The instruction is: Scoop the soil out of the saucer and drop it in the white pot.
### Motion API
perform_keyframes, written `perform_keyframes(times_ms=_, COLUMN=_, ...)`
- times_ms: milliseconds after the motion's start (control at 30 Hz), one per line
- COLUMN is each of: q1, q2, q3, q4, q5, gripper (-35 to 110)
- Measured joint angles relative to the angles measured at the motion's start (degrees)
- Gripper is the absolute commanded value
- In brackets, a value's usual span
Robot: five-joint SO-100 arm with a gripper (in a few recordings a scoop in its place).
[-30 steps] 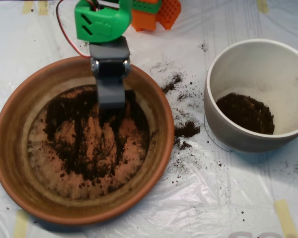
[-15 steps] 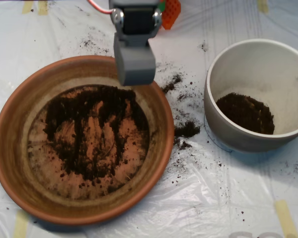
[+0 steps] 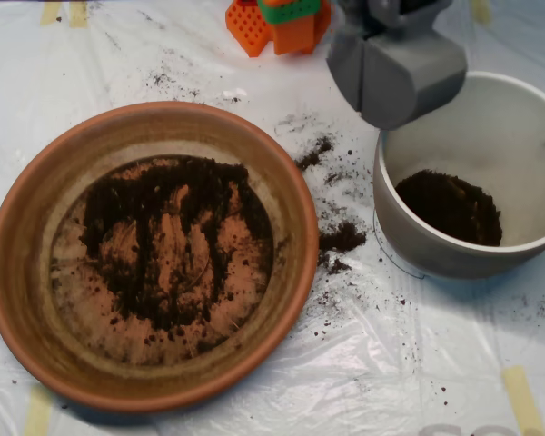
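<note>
Over the pot's rim: scoop (image 3: 395, 77), a smooth grey clamshell of rounded, matte plastic, hangs at the upper left edge of the white pot (image 3: 409, 232), overlapping the rim.
Scoop halves: a dark seam runs between the two shells and they appear drawn together; whether anything is held inside cannot be told.
Soil, main body: soil (image 3: 163, 236) lies in the saucer as a dark brown-black, crumbly, fine-grained layer, patchy and streaked, with bare orange clay showing through in smears.
Saucer: saucer (image 3: 18, 300) is a wide, round, shallow terracotta dish, orange-brown and matte, with a paler ring on its inner wall; it sits on the left, well apart from the scoop.
White pot: round, off-white, smooth-walled ceramic with a thick rim, deeper and narrower than the saucer, standing on the right.
Pot contents: a dark heap of soil rests on the pot floor toward its left side; pale floor shows to the right of it.
Spillage: loose clumps and specks (image 3: 341, 238) lie on the sheeting between saucer and pot.
Work surface: glossy, wrinkled clear plastic sheeting (image 3: 345, 381), held with strips of pale tape.
Arm base: orange and green plastic parts (image 3: 282, 23) at the top edge.
</note>
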Motion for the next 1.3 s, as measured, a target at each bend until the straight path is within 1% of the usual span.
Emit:
perform_keyframes(times_ms=33, q1=-0.97, q2=-0.79, q3=-0.7, q4=0.18, q5=-0.53, gripper=0)
perform_keyframes(times_ms=67, q1=-1.76, q2=-1.58, q3=-1.49, q4=0.44, q5=-0.79, gripper=4)
perform_keyframes(times_ms=100, q1=-2.2, q2=-2.55, q3=-2.02, q4=0.97, q5=-1.23, gripper=16)
perform_keyframes(times_ms=133, q1=-2.37, q2=-3.34, q3=-2.46, q4=1.23, q5=-1.67, gripper=32)
perform_keyframes(times_ms=167, q1=-2.46, q2=-3.6, q3=-2.46, q4=1.93, q5=-2.11, gripper=41)
perform_keyframes(times_ms=200, q1=-2.72, q2=-3.69, q3=-2.46, q4=2.11, q5=-2.72, gripper=43)
perform_keyframes(times_ms=367, q1=-4.57, q2=-3.6, q3=-1.23, q4=2.11, q5=-4.39, gripper=47)
perform_keyframes(times_ms=567, q1=-4.48, q2=-0.7, q3=7.47, q4=-0.53, q5=-4.39, gripper=47)
perform_keyframes(times_ms=800, q1=-3.25, q2=0.88, q3=10.2, q4=-4.13, q5=-1.23, gripper=48)
perform_keyframes(times_ms=900, q1=0.44, q2=1.05, q3=10.02, q4=-5.19, q5=1.23, gripper=45)
perform_keyframes(times_ms=1000, q1=6.33, q2=1.14, q3=6.94, q4=-4.83, q5=3.87, gripper=45)
perform_keyframes(times_ms=1167, q1=17.14, q2=0.44, q3=-3.96, q4=-0.7, q5=6.15, gripper=52)
perform_keyframes(times_ms=1300, q1=23.55, q2=-0.53, q3=-5.36, q4=1.05, q5=5.01, gripper=55)
